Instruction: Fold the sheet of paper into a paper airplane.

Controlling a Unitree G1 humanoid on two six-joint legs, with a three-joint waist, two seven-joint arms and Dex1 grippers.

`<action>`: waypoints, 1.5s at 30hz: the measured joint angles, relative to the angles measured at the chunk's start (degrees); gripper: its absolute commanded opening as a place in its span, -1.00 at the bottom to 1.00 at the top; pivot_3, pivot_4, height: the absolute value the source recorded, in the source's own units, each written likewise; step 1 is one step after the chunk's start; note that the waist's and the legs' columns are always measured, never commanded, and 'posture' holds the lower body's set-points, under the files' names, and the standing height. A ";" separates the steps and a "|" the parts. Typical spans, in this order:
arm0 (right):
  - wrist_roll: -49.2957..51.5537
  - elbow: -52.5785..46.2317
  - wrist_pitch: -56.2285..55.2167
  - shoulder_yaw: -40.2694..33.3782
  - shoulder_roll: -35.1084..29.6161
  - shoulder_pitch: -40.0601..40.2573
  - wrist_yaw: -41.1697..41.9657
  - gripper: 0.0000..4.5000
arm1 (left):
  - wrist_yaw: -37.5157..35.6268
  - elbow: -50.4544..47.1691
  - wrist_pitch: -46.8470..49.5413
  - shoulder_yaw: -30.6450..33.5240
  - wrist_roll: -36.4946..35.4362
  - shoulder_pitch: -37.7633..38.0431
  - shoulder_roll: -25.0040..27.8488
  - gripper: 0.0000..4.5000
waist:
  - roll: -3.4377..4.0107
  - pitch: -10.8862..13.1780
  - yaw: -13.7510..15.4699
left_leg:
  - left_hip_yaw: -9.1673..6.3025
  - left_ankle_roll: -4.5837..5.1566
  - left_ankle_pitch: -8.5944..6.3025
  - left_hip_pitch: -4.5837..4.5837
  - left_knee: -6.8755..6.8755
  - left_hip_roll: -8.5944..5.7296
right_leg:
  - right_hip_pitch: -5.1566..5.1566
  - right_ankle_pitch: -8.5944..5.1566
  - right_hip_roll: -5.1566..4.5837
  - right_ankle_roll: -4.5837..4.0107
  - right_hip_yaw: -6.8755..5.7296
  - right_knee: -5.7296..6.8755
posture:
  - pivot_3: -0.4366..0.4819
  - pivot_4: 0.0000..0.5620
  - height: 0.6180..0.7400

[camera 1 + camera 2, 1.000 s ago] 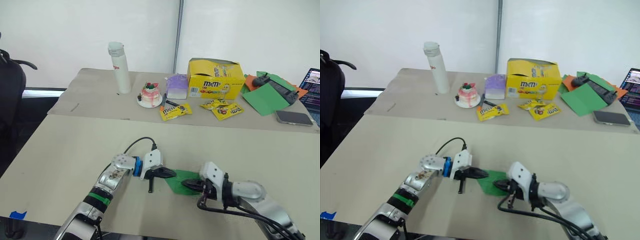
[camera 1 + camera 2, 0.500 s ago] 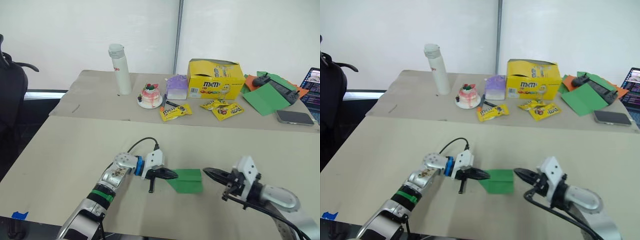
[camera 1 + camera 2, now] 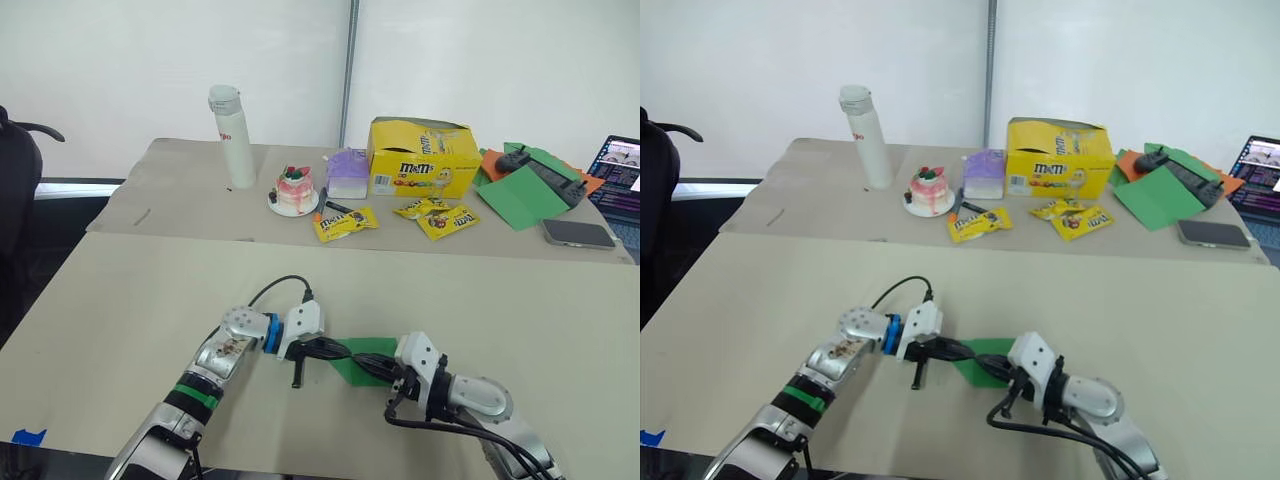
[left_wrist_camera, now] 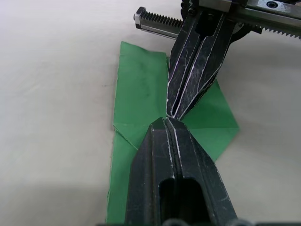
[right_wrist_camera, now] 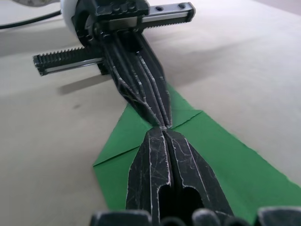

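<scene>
Green sheet of paper point(image 3: 368, 360): your right gripper point(image 4: 175, 114) returned, jaws together, tip-to-tip with closed left gripper point(image 5: 162, 126), pressing crease.

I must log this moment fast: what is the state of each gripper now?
Left gripper: closed, tips down on the green sheet of paper.
Right gripper: closed, tips on the same sheet, meeting the left one's.
</scene>
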 measured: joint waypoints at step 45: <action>0.39 6.52 3.25 -0.81 -6.77 -13.08 7.28 -0.98 | 12.08 -11.40 8.52 11.92 -4.19 9.38 8.15 -1.00 | 0.06 0.26 -0.53 | 0.01 0.00 -0.02 -0.04 -0.16 0.11 | -0.15 -0.06 -0.11 -0.14 0.03 0.08 | -0.05 -0.47 1.00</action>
